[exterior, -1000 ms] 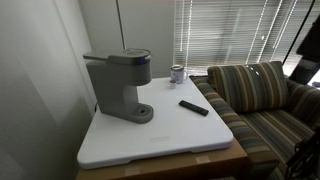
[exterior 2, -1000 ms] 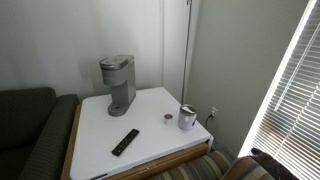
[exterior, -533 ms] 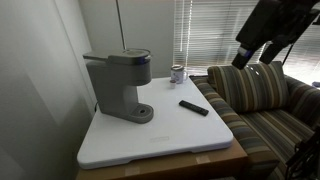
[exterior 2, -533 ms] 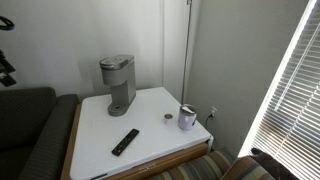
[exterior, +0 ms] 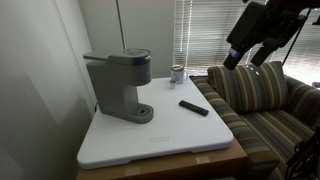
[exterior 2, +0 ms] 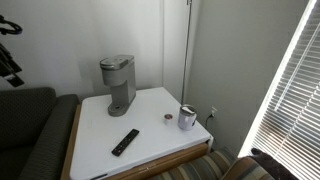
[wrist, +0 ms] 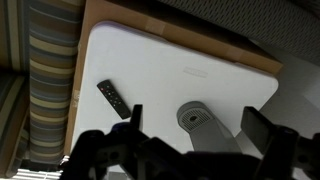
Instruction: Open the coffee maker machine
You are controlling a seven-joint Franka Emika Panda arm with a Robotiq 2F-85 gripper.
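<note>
**Gripper open in the air, coffee maker shut on the table**

The coffee maker machine [exterior: 118,85] stands upright on the white table [exterior: 160,140], toward the corner by the wall, with its lid lying flat on the head. In an exterior view the gripper [exterior: 245,55] hangs at about 3 o'clock of the machine in the picture. It is well apart from the machine, over the striped couch [exterior: 260,95], and touches nothing. That view shows the fingers spread apart.

The wrist view shows it too: two fingers [wrist: 262,128] rise from the bottom edge, spread wide, with nothing between them. Past them the machine [wrist: 205,120] is seen from above.

- **Remote:** The black remote [wrist: 113,98] lies flat at 9 o'clock of the machine in the wrist view, on the side of the table nearest the couch. In the exterior views it sits at 4 o'clock [exterior: 194,107] and at 6 o'clock [exterior 2: 125,142] of the machine, apart from it in both.
- **Cup:** The small cup [exterior: 178,73] shows in both exterior views, near the table's far edge, but not in the wrist view.
- **Small disc:** Just beside the cup lies a small dark disc [exterior 2: 168,117], which shows in both exterior views and is too small to tell what it is.
- **Arm:** The other exterior view catches only a dark part of the arm [exterior 2: 10,62] at the left edge, at 9 to 10 o'clock of the machine — the fingers cannot be made out there.
</note>
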